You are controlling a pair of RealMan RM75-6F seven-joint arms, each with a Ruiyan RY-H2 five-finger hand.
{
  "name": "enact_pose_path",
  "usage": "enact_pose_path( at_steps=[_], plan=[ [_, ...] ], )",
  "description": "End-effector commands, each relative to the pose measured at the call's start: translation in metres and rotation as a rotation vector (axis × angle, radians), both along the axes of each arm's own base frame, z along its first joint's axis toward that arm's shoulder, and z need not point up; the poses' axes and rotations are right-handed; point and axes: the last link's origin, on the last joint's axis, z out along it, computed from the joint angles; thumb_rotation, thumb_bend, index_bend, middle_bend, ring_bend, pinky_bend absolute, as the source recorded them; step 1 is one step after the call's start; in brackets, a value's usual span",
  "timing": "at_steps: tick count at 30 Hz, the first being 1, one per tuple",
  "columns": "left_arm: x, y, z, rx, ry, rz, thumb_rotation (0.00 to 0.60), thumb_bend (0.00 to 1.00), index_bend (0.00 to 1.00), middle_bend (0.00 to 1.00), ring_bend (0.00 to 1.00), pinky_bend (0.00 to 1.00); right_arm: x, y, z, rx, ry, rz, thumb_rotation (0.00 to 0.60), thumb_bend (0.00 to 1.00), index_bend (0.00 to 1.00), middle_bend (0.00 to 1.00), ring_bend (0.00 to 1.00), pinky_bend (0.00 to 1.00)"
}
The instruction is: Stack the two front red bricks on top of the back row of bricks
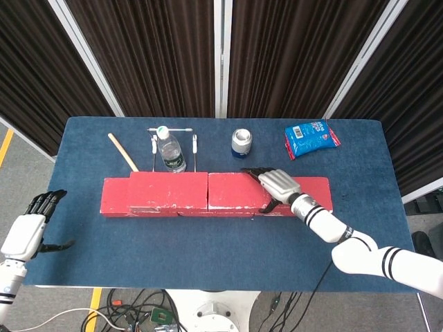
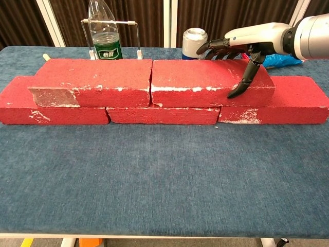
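Blue cloth tabletop (image 2: pixel 164 180) nearest, bare across the front. Behind it, bottom row of three long red bricks (image 2: pixel 162 114) laid end to end, long axes running left to right. Stacked on that row, touching end to end: left upper red brick (image 2: pixel 92 81) and right upper red brick (image 2: pixel 211 80), both apparently already placed. Draped over the right end of the right upper brick, white right hand (image 2: pixel 241 46), thumb down the near face, fingers curled over the far edge (firm grip or mere resting contact: cannot tell). Off the table's left edge and holding nothing, white left hand (image 1: pixel 26 232), fingers loosely apart, well away from any brick. Farthest back: clear plastic bottle (image 2: pixel 104 32), silver can (image 2: pixel 194 41), blue snack packet (image 1: pixel 311 138).
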Motion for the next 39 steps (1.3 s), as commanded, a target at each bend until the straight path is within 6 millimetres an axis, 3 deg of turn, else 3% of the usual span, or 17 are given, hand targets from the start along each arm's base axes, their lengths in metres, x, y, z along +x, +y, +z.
enact_pose_path(
  at_steps=[1, 5, 13, 20, 25, 30, 36, 39],
  plan=[
    [0.000, 0.000, 0.000, -0.001, -0.001, 0.001, 0.600, 0.00, 0.05, 0.04, 0.00, 0.03, 0.000, 0.000, 0.000, 0.003, -0.007, -0.005, 0.600, 0.00, 0.00, 0.07, 0.00, 0.08],
    [-0.001, -0.001, 0.001, 0.003, -0.002, 0.001, 0.600, 0.00, 0.05, 0.04, 0.00, 0.03, 0.002, 0.000, 0.001, -0.001, -0.018, -0.005, 0.600, 0.00, 0.00, 0.00, 0.00, 0.02],
    [-0.002, -0.001, 0.002, 0.007, -0.001, 0.002, 0.600, 0.00, 0.05, 0.04, 0.00, 0.03, 0.002, 0.004, 0.009, -0.011, -0.013, 0.012, 0.600, 0.00, 0.00, 0.00, 0.00, 0.00],
    [0.000, 0.000, 0.003, 0.030, 0.010, -0.011, 0.600, 0.00, 0.05, 0.04, 0.00, 0.02, -0.009, 0.024, 0.056, -0.124, -0.010, 0.066, 0.600, 0.00, 0.00, 0.00, 0.00, 0.00],
    [0.007, 0.002, 0.005, 0.065, 0.035, -0.039, 0.600, 0.00, 0.05, 0.04, 0.00, 0.03, -0.043, 0.056, 0.102, -0.370, 0.074, 0.170, 0.600, 0.00, 0.00, 0.00, 0.00, 0.00],
    [0.015, 0.001, 0.007, 0.103, 0.061, -0.060, 0.600, 0.00, 0.05, 0.04, 0.00, 0.03, -0.093, 0.104, 0.133, -0.529, 0.141, 0.108, 0.600, 0.00, 0.00, 0.00, 0.00, 0.00],
    [0.016, -0.004, 0.009, 0.120, 0.087, -0.072, 0.600, 0.00, 0.05, 0.04, 0.00, 0.03, -0.142, 0.153, 0.154, -0.667, 0.167, 0.028, 0.600, 0.00, 0.00, 0.00, 0.00, 0.00],
    [0.017, -0.008, 0.011, 0.132, 0.094, -0.072, 0.600, 0.00, 0.05, 0.04, 0.00, 0.02, -0.156, 0.175, 0.157, -0.709, 0.160, 0.001, 0.600, 0.00, 0.00, 0.00, 0.00, 0.00]
  ],
)
